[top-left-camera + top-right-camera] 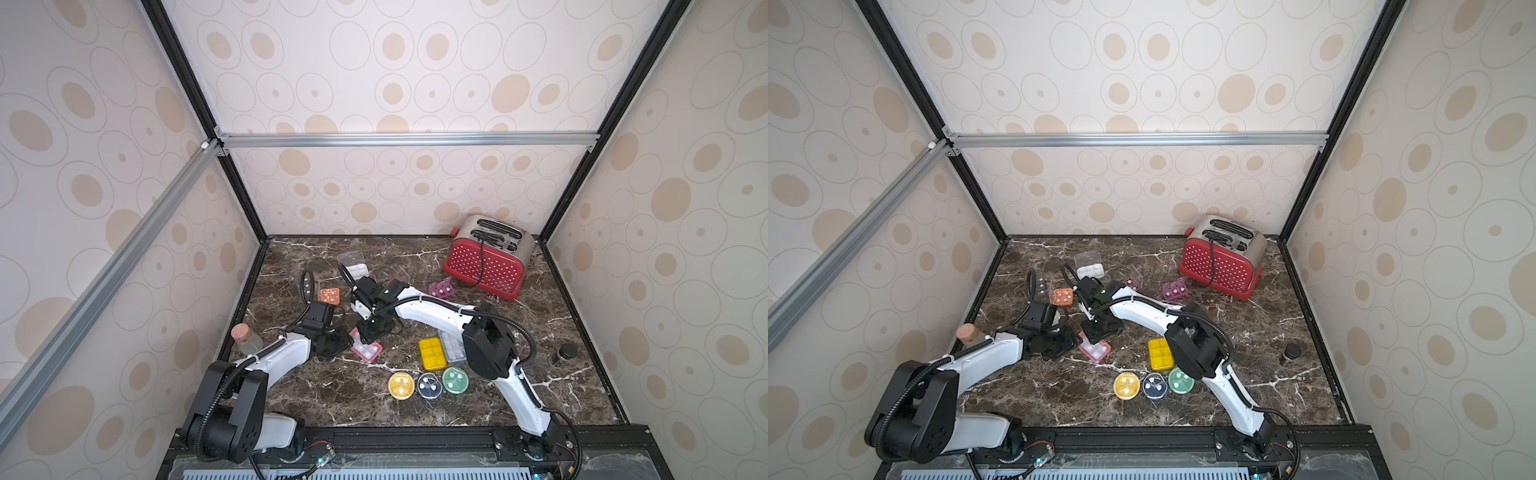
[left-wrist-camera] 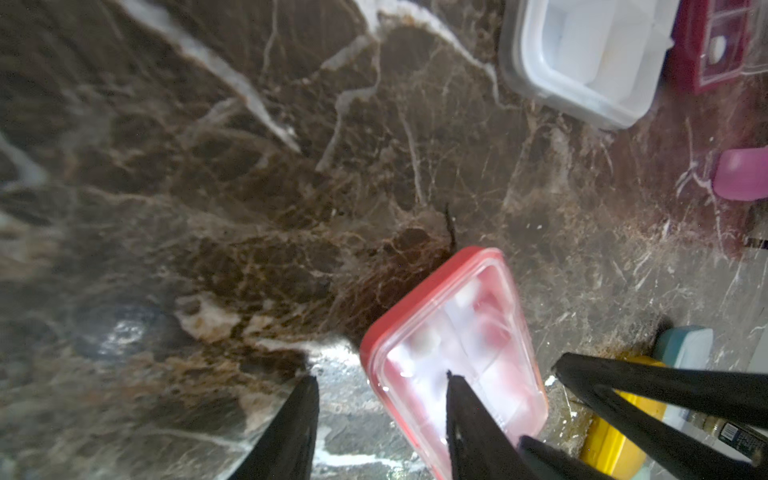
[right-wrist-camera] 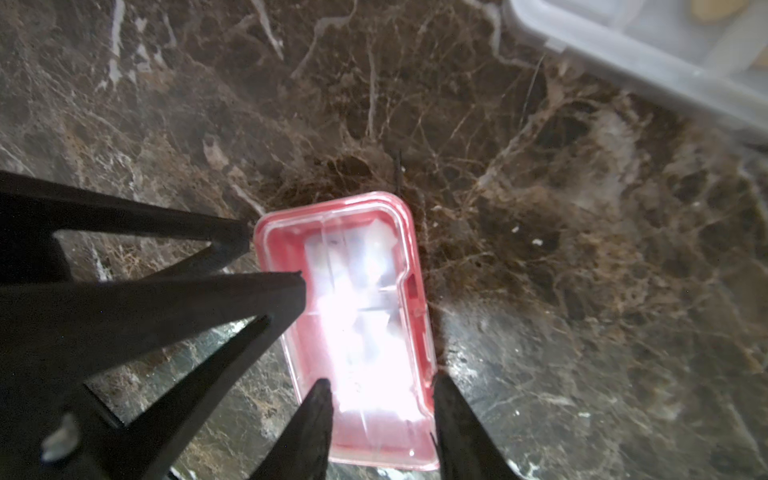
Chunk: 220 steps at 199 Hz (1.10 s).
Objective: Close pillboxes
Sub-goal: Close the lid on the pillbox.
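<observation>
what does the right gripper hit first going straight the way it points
The red pillbox: the right gripper points down onto its end, jaws apart; how close it hangs is unclear.

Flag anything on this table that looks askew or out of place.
The red toaster at the back right sits skewed to the table edges, with its black cord draped down its perforated side. Nothing else stands out.
</observation>
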### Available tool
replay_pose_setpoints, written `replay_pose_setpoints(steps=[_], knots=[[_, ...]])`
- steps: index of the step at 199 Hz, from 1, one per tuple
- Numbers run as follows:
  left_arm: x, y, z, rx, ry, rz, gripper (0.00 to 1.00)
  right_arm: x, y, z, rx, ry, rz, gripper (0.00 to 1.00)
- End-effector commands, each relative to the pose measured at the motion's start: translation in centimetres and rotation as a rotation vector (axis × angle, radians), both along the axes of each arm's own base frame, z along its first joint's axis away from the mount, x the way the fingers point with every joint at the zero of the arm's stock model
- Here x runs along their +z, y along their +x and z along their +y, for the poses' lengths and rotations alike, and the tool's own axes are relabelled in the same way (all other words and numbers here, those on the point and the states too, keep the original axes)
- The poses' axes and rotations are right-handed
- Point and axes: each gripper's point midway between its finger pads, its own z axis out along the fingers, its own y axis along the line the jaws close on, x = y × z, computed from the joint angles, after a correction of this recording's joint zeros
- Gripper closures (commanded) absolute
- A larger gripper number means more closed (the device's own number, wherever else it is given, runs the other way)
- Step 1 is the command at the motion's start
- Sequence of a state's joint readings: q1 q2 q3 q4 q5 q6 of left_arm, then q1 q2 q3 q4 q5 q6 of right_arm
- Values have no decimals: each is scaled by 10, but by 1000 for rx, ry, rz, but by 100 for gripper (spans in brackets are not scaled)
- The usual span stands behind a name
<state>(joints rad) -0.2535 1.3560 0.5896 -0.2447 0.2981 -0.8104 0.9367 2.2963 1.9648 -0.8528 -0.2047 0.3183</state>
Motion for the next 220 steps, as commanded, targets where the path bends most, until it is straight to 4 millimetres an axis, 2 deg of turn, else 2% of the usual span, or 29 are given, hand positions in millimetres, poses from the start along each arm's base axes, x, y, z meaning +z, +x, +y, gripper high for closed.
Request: replay_pose_setpoints(steps=[1, 34, 108, 122, 139, 178, 205, 220], knots=[[-3, -1, 2, 9, 10, 6, 52, -5, -4, 3, 5, -23, 4, 57], [-7, -1, 1, 4, 12, 20, 54, -15, -5, 1, 13, -60, 7, 51], [-17, -9, 5, 6, 27, 51, 58, -32, -14, -8, 20, -128, 22, 54], [-14, -9, 4, 4, 25, 44, 57, -28, -15, -7, 18, -120, 20, 53], [-4, -8, 4, -2, 24, 30, 51, -17, -11, -7, 21, -108, -8, 48], [37, 0, 10, 37, -10, -71, 37, 3, -12, -8, 76, -118, -84, 19], [61, 2, 25, 79, 23, -142, 25, 2, -18, -3, 131, -159, -131, 7], [72, 0, 35, 113, 53, -186, 21, -4, -18, 1, 146, -180, -145, 6]])
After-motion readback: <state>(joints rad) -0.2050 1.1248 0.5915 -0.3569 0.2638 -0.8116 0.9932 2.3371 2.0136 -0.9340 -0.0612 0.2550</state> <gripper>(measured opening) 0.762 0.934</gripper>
